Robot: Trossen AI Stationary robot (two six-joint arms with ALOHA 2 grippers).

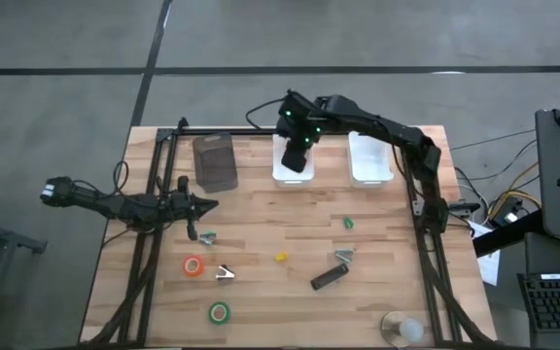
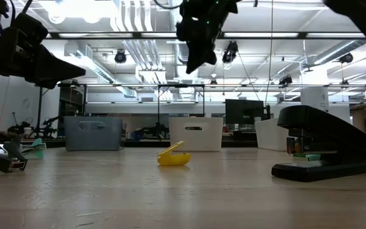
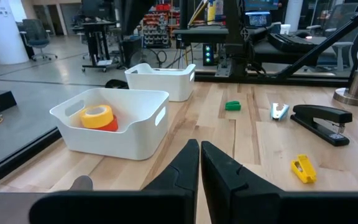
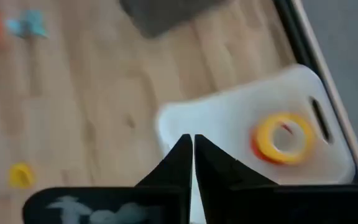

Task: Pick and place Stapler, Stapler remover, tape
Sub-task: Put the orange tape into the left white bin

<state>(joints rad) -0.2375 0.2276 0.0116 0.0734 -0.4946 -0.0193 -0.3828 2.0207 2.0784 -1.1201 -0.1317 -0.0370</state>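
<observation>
The black stapler (image 1: 327,279) lies flat on the table toward its near right; it also shows in the low view (image 2: 326,143) and the left wrist view (image 3: 322,121). An orange tape roll (image 1: 193,265) and a green one (image 1: 220,312) lie flat near the left. A yellow roll (image 4: 284,137) sits on a red one inside the left white bin (image 1: 282,175). Silvery staple removers (image 1: 207,236) (image 1: 225,274) (image 1: 343,255) lie loose. My right gripper (image 4: 188,146) hangs shut above that bin. My left gripper (image 3: 199,155) is shut and held over the table's left part, holding nothing.
A second white bin (image 1: 370,160) stands right of the first, and a grey box (image 1: 214,160) left of it. A small green bit (image 1: 348,223) and a yellow bit (image 1: 281,257) lie mid-table. A white bulb on a metal base sits at the near right corner.
</observation>
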